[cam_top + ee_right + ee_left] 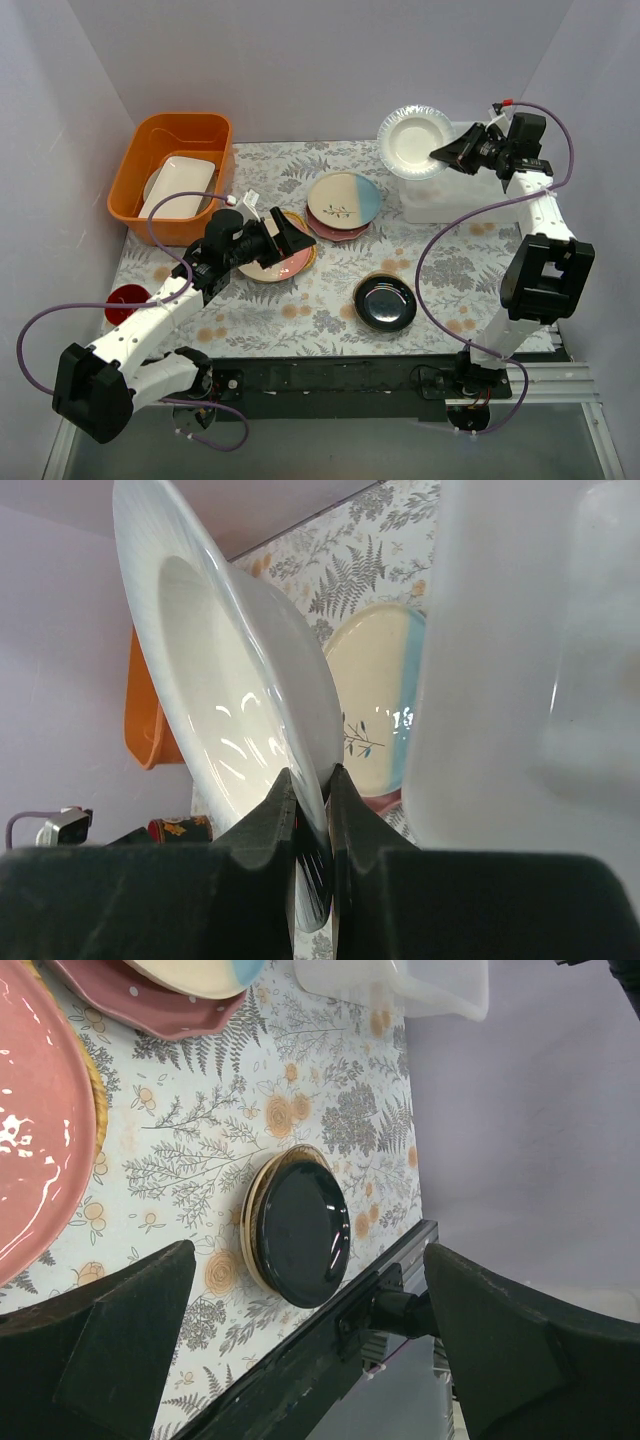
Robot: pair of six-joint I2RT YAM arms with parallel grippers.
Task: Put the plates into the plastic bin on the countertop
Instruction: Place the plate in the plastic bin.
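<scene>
Pink plate (pixel 290 266) on the countertop (pixel 325 305) left of centre, beneath the left gripper (pixel 292 236), jaws spread wide and empty. Further right, cream-and-blue plate (pixel 345 197) stacked on a dotted pink plate (pixel 330 232); black plate (pixel 385 302) near the front edge. At far right, white plate (pixel 413 140) pinched by its rim in the right gripper (pixel 447 155), tilted at the left rim of the bin (pixel 440 205), not yet inside. Step in hand: delivery of that plate. Next, probably: shift right over the bin, lower, level out, then let go.

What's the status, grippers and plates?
Right gripper shut on white plate, tilted beside plastic bin. Left gripper open, empty, above pink plate. Nothing visible between white plate and bin.
</scene>
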